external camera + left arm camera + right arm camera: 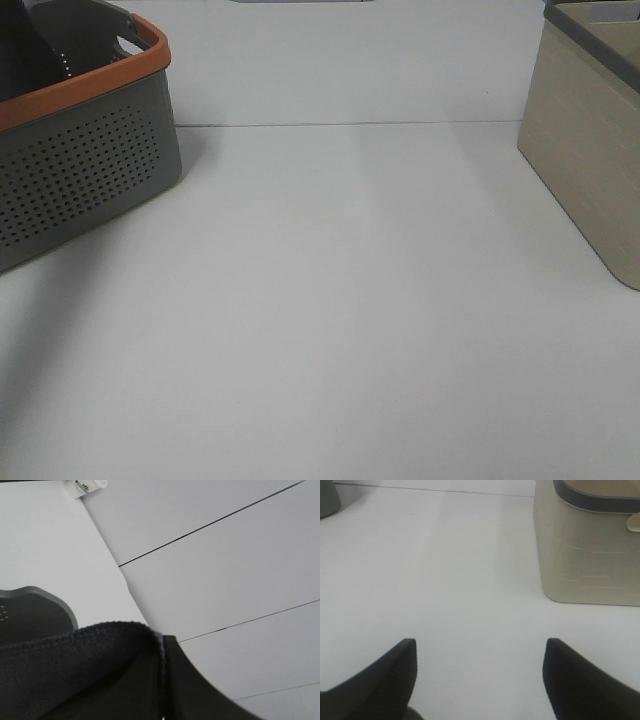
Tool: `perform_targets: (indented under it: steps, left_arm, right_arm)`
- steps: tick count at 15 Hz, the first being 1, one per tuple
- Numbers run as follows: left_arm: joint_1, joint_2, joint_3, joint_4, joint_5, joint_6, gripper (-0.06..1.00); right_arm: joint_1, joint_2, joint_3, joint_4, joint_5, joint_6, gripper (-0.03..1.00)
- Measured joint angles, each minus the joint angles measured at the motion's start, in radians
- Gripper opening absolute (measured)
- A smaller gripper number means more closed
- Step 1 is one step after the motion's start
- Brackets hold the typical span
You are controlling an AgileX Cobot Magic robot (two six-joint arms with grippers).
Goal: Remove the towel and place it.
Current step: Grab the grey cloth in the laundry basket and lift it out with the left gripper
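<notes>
The towel (75,670), dark charcoal plush, fills the near part of the left wrist view, folded against a black finger (200,695). My left gripper (162,652) is shut on the towel, above the grey basket's rim (35,607). In the high view the grey perforated basket (90,170) with its orange rim stands at the far left; something dark shows inside it, and neither gripper is seen there. My right gripper (479,677) hangs open over the bare white table, nothing between its fingers.
A beige box (590,170) with a dark grey rim stands at the right, also ahead of the right gripper as the beige box (585,550). The white table (340,320) lies between basket and box. A white item with a green label (85,487) shows past the towel.
</notes>
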Motion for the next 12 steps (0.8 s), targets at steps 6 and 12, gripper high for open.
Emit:
perform_targets:
  steps: [6, 12]
  left_arm:
    - [-0.056, -0.048, -0.118, 0.092, 0.018, 0.057, 0.00]
    - [-0.156, -0.048, -0.383, 0.098, 0.065, 0.229, 0.00]
  right_arm:
    - [0.000, 0.000, 0.000, 0.000, 0.000, 0.000, 0.70]
    - [0.000, 0.000, 0.000, 0.000, 0.000, 0.000, 0.70]
